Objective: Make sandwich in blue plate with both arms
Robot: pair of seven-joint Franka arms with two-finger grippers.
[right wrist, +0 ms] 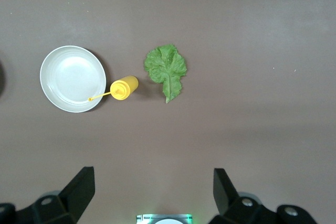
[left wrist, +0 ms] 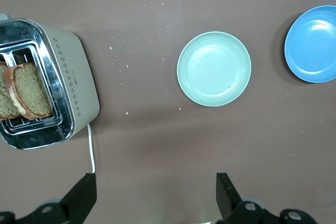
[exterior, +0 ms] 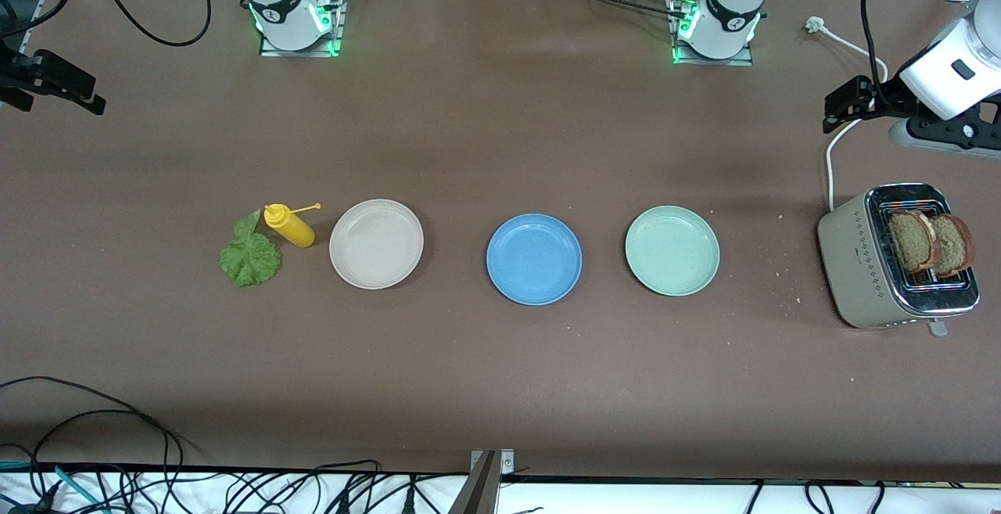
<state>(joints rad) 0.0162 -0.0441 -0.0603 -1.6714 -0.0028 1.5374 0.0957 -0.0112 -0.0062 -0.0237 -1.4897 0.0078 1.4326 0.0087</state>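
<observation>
The blue plate [exterior: 534, 258] lies empty in the middle of the table, also seen in the left wrist view [left wrist: 312, 43]. Two brown bread slices [exterior: 931, 244] [left wrist: 26, 90] stand in the toaster [exterior: 860, 264] at the left arm's end. A green lettuce leaf [exterior: 250, 252] [right wrist: 167, 69] lies flat at the right arm's end. My left gripper [exterior: 848, 105] [left wrist: 156, 195] hangs open and empty over the table beside the toaster. My right gripper [exterior: 55, 85] [right wrist: 153, 192] hangs open and empty over the table edge at the right arm's end.
A yellow squeeze bottle [exterior: 289, 226] [right wrist: 123, 87] stands between the lettuce and a beige-white plate [exterior: 376, 243] [right wrist: 72, 78]. A pale green plate [exterior: 672, 250] [left wrist: 214, 68] sits between the blue plate and the toaster [left wrist: 79, 77]. The toaster's white cable [exterior: 830, 162] runs toward the arm bases.
</observation>
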